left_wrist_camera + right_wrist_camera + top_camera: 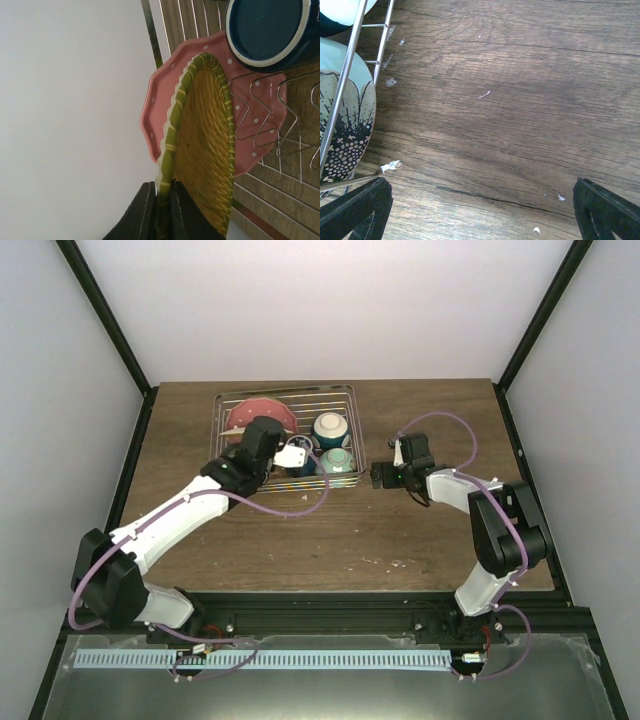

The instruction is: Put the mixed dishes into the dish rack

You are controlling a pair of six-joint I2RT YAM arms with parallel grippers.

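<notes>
The left hand [162, 202] is closed on the rim of the lime-green round plate [202, 150], which is held on edge inside the dish rack [285, 393]. Just behind that plate, on the side away from the hand, the pink scalloped plate [160, 100] is seen standing; whether the two touch cannot be told. Beyond both, the dark blue mug [265, 30] is seen. The right hand [480, 215] is held wide open and empty above the desk [520, 100], with the pale mint bowl [340, 125] behind the rack wall to its left.
</notes>
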